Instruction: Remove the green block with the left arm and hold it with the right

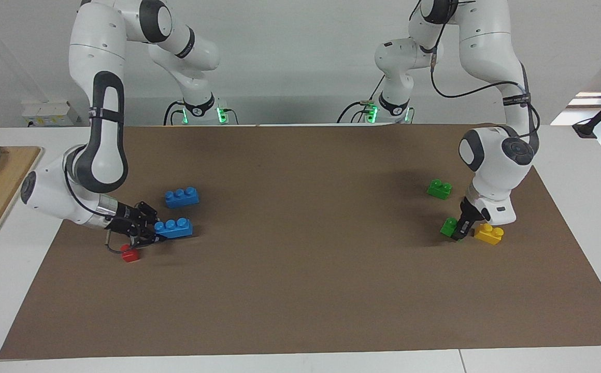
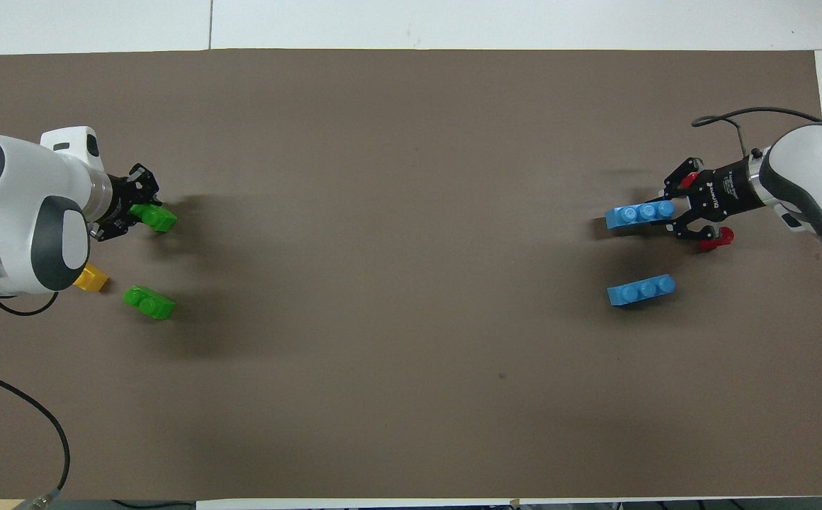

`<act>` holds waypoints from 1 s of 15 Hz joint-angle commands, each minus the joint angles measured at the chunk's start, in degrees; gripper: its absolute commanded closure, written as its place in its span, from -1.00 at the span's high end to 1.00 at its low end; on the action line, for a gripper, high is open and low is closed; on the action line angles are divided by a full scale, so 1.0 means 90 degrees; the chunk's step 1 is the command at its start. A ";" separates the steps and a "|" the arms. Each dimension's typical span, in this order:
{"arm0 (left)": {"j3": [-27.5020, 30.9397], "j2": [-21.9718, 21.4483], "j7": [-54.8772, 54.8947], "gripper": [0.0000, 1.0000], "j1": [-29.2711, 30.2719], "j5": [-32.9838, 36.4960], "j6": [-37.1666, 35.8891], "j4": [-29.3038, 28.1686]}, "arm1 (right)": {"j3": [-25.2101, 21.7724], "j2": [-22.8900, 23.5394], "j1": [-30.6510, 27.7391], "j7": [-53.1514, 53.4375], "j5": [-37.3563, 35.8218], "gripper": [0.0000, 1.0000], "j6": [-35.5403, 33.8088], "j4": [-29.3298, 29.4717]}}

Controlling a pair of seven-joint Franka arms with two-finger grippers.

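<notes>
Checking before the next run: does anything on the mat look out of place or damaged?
Nothing stands out. Every brick looks intact. The left gripper holds a green block low beside the yellow brick; the right gripper holds a blue brick.

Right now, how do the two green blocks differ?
Held green block sits in the left tool, low over the mat beside the yellow block. Free green block lies alone on the mat, nearer the robots, untouched. Both are bright green with two studs.
</notes>
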 commanded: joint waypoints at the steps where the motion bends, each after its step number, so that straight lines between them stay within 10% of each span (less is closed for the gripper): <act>1: -0.0035 -0.0070 -0.0436 -1.00 0.0111 -0.0086 0.0478 -0.0340 | 0.0059 -0.0092 0.0101 0.0199 -0.0150 -1.00 0.0467 -0.0300; 5: -0.0025 0.0037 -0.0475 -0.94 0.0043 -0.0086 0.0556 -0.0350 | 0.0059 -0.0141 0.0160 0.0180 -0.0150 -1.00 0.0761 -0.0555; 8: -0.0025 0.0047 -0.0436 0.84 0.0014 -0.0057 0.0459 -0.0262 | 0.0059 -0.0141 0.0160 0.0170 -0.0150 -1.00 0.0791 -0.0565; 10: -0.0025 0.0018 -0.0417 1.00 -0.0006 -0.0047 0.0148 -0.0126 | 0.0059 -0.0151 0.0160 -0.0063 -0.0150 -1.00 0.0781 -0.0575; 12: -0.0025 -0.0089 -0.0387 1.00 0.0004 -0.0047 -0.0194 0.0001 | 0.0059 -0.0161 0.0160 -0.0337 -0.0150 0.28 0.0752 -0.0565; 15: -0.0035 -0.0401 -0.0358 1.00 -0.0006 -0.0037 -0.1092 0.0323 | 0.0050 -0.0229 0.0160 -0.0309 -0.0159 0.89 0.0606 -0.0419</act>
